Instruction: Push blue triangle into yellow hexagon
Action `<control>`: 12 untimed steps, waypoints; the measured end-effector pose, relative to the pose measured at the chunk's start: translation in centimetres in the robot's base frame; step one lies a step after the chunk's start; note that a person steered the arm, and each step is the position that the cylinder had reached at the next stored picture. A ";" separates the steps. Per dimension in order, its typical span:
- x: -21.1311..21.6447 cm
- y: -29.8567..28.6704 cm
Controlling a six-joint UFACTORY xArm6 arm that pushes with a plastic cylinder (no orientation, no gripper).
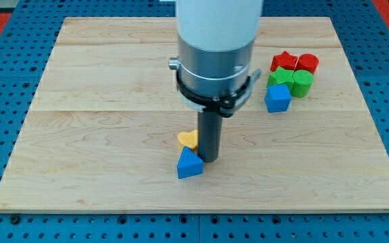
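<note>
The blue triangle [189,164] lies on the wooden board [100,135] below the view's centre. A yellow block [188,139] sits just above it, touching or nearly touching it; the rod hides part of it, so its shape is unclear. My tip [209,159] rests on the board right beside the blue triangle's upper right side and to the right of the yellow block.
At the view's upper right stands a cluster: a red star-like block [284,61], a red block [308,63], two green blocks [280,76] [302,82] and a blue block [277,98]. The arm's wide white and grey body [216,47] hangs over the board's centre.
</note>
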State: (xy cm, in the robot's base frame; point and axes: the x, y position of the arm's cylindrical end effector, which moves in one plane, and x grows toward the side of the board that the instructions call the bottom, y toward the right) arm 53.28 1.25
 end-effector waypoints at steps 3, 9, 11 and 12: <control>3.3 3.6; -3.1 -7.6; -6.7 -8.7; -9.6 -8.7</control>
State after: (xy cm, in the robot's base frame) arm 43.65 -7.46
